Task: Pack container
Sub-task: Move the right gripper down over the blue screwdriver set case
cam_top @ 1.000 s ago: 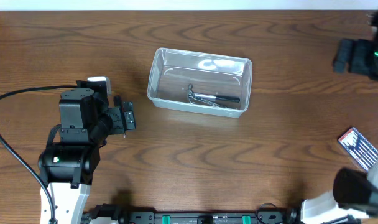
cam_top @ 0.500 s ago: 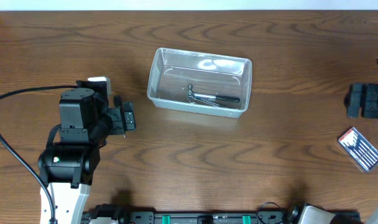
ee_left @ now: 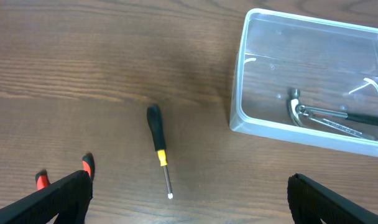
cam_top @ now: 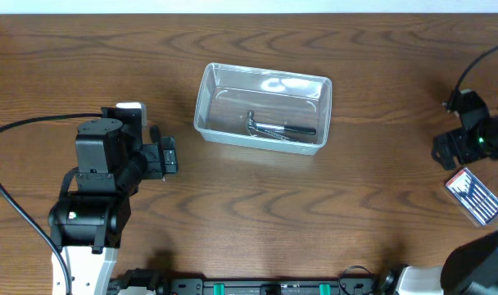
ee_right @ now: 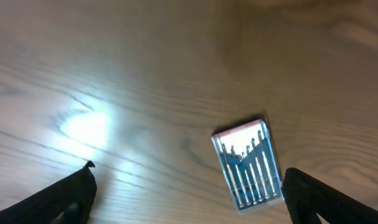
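Clear, glossy plastic container (ee_left: pixel 288 134); shiny metal hammer (ee_left: pixel 295 111) head; smooth wood-grain table (ee_right: pixel 145 74), glare-lit sheen.

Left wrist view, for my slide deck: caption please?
Open left gripper hovers over a screwdriver beside the clear container holding a hammer.

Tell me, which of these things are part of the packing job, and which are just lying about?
Job: clear tub; hammer already inside; probably the screwdriver and the case of small bits, lying on the table.
Lying about: black cable; red-tipped object, too cut off to identify.
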